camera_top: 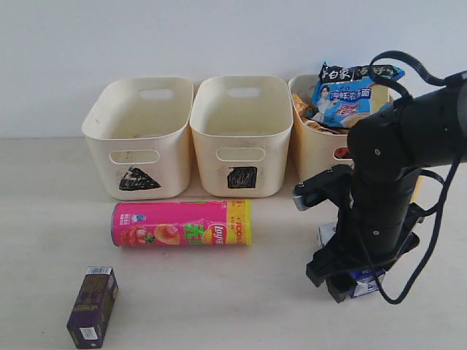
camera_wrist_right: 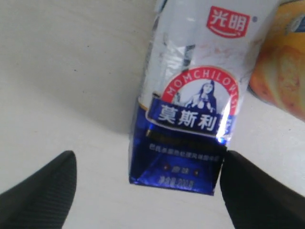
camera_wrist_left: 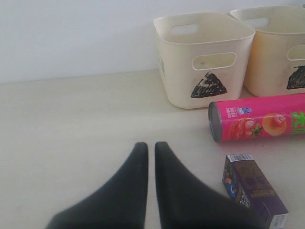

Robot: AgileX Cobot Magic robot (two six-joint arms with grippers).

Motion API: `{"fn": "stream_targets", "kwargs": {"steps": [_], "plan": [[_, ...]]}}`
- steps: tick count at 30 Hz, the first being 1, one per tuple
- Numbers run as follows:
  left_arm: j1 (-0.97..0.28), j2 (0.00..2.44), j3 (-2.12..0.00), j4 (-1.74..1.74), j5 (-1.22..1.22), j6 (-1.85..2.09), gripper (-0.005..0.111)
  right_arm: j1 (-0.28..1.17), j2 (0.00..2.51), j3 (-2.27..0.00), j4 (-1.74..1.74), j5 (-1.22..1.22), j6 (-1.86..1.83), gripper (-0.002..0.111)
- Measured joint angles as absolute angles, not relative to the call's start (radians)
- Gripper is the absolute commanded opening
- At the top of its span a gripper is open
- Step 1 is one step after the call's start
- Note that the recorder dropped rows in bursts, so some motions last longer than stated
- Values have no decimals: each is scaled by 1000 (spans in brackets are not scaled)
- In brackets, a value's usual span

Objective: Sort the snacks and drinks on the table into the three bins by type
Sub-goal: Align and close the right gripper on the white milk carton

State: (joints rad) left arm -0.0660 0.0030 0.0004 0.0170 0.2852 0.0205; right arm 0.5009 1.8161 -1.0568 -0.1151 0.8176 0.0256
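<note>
The blue and white drink carton (camera_wrist_right: pixel 190 105) lies on the table between the wide-apart fingers of my open right gripper (camera_wrist_right: pixel 147 162); one finger (camera_wrist_right: pixel 248 186) is close against its blue end, the other stands apart. In the exterior view the right gripper (camera_top: pixel 350 281) is low over that carton (camera_top: pixel 363 283). My left gripper (camera_wrist_left: pixel 151 145) is shut on nothing, above bare table. The pink chip tube (camera_top: pixel 181 223) lies in front of the triangle bin (camera_top: pixel 139 138) and square bin (camera_top: pixel 241 138). The dark purple carton (camera_top: pixel 93 306) lies front left. The third bin (camera_top: pixel 310 149) holds a blue noodle packet (camera_top: pixel 346 98).
An orange-yellow tube (camera_wrist_right: pixel 281 71) lies just beside the blue and white carton, mostly hidden behind the right arm in the exterior view. The purple carton (camera_wrist_left: pixel 252 188) and pink tube (camera_wrist_left: pixel 259 121) lie near the left gripper. A wall runs behind the bins.
</note>
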Motion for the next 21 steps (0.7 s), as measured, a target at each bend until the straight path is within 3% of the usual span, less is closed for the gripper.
{"fn": "stream_targets", "kwargs": {"steps": [6, 8, 13, 21], "plan": [[-66, 3, 0, 17, 285, 21, 4, 501, 1848, -1057, -123, 799, 26, 69], [-66, 3, 0, 17, 285, 21, 4, 501, 1861, -1057, -130, 791, 26, 55], [-66, 3, 0, 17, 285, 21, 4, 501, 1864, -1057, -133, 785, 28, 0], [-66, 3, 0, 17, 285, 21, 4, 501, 1858, -1057, -134, 781, 0, 0]]}}
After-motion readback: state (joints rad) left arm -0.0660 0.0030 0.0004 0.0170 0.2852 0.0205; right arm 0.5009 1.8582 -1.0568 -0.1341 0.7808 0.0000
